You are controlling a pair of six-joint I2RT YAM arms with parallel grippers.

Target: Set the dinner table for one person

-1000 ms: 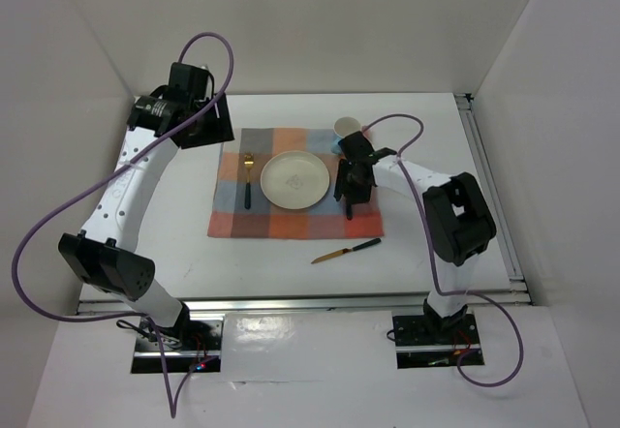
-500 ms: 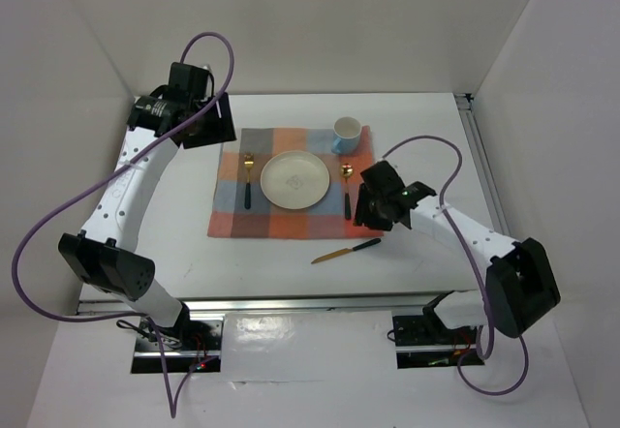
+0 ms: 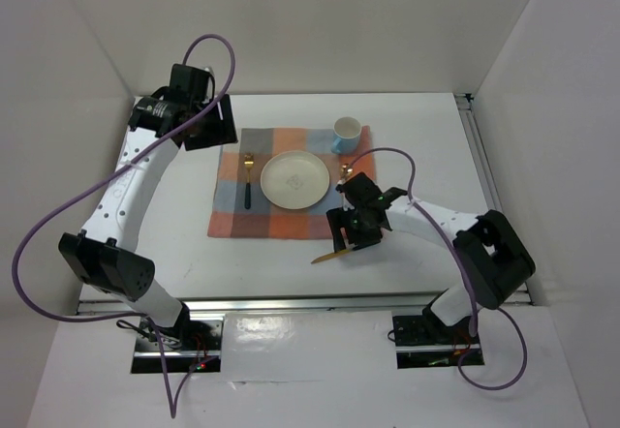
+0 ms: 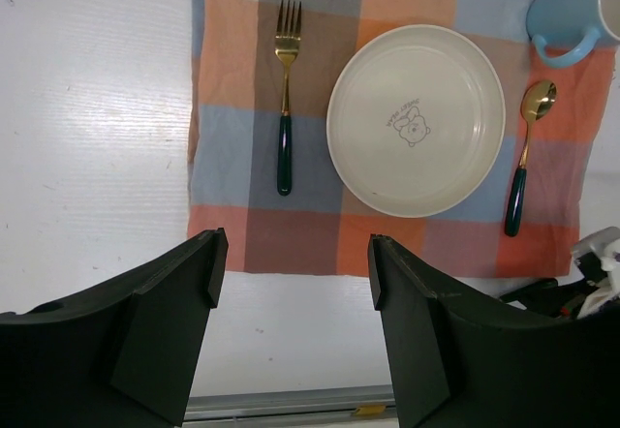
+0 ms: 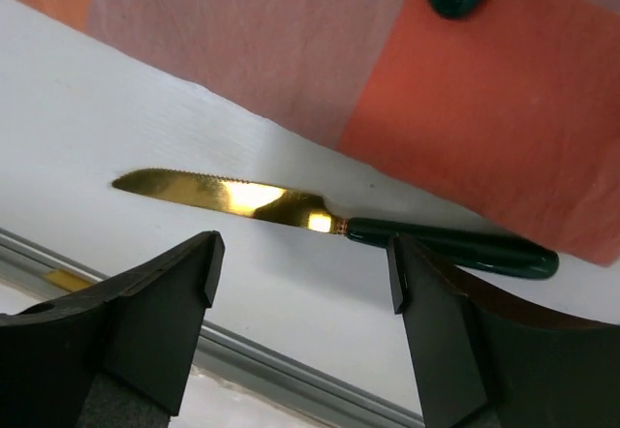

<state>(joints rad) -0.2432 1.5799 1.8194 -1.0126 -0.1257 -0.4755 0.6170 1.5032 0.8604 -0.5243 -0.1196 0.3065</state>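
white tabletop [image 3: 426, 147] bears flat gold-bladed, green-handled knife [image 5: 329, 220] beside checked cloth mat [image 5: 484, 108]; likely stiff, slick; right gripper [image 5: 302, 263] released above; grasp handle.

The right hand [image 5: 302, 250] has swung off the mat [image 5: 542, 108] toward the near edge — now spread above the knife [image 5: 329, 223].

- Whole dinner table [image 3: 262, 265] is seen from high above, over its near edge.
- Checked mat [image 4: 310, 239] is framed straight down from the left wrist.
- Its near edge is shared, close up, by the right wrist view.
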